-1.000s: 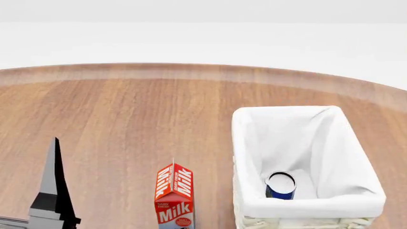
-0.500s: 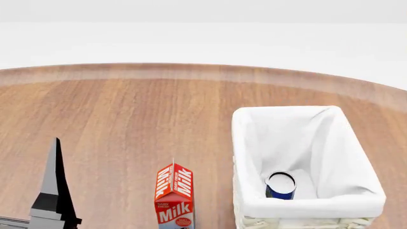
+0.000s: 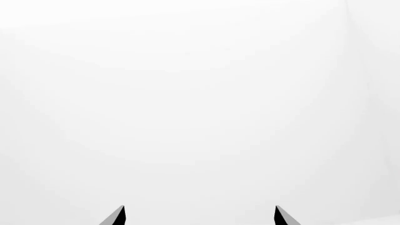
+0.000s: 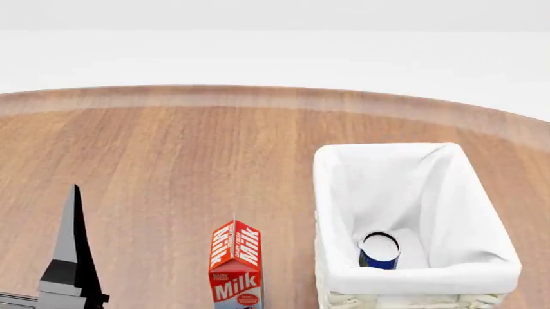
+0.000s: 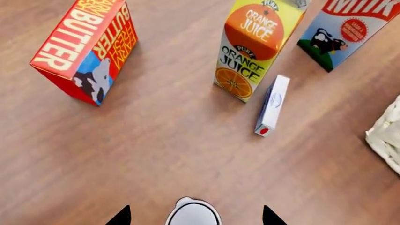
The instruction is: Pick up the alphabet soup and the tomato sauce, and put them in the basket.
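One can in the basket [image 4: 481,267]: the alphabet soup [image 4: 379,252], blue-sided with a pale top, upright on the white liner near the front wall. Basket stands on the wooden desk [image 4: 172,154], right of an upright milk carton [image 4: 234,264].

Right gripper [image 5: 195,216]: jaws apart, two dark tips either side of a pale silvery can top [image 5: 194,214]; whether they touch it cannot be told, and its label is hidden.

Beyond on the desk in the right wrist view: butter carton [image 5: 87,49], orange juice carton [image 5: 256,44], small white box [image 5: 272,105] lying flat, milk carton, a corner of the basket.

Left gripper [image 3: 198,216]: jaws apart, nothing between them, facing blank white.
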Tool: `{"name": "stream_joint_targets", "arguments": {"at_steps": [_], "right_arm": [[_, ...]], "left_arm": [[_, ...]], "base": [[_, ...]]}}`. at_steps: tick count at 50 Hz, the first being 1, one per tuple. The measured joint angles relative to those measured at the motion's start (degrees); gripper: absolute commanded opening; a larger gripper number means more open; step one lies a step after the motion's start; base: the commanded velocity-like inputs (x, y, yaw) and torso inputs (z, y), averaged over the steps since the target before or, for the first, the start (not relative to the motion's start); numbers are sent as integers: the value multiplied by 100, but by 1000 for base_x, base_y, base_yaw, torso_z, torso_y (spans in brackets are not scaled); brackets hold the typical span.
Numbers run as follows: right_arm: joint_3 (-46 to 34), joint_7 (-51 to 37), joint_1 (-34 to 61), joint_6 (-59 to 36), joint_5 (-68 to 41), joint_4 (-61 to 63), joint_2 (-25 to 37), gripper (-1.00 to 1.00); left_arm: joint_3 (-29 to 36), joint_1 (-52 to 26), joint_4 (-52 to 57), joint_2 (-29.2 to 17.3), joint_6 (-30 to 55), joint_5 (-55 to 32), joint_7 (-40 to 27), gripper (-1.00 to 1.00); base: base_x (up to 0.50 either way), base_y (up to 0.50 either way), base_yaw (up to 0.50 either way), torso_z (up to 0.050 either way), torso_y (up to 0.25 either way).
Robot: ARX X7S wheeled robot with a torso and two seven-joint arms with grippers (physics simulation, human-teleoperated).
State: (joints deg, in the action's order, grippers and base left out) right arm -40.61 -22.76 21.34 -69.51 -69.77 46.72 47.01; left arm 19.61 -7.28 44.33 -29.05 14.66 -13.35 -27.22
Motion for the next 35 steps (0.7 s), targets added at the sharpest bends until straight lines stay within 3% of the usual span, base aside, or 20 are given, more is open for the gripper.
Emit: {"name": "stream_joint_targets", "arguments": {"at_steps": [35], "right_arm": [[-350, 485, -443, 770, 854, -668, -34, 100]], "left_arm": [[18, 12, -20, -29, -33, -5, -35, 100]], "base": [[0, 0, 0, 0, 0]]}}
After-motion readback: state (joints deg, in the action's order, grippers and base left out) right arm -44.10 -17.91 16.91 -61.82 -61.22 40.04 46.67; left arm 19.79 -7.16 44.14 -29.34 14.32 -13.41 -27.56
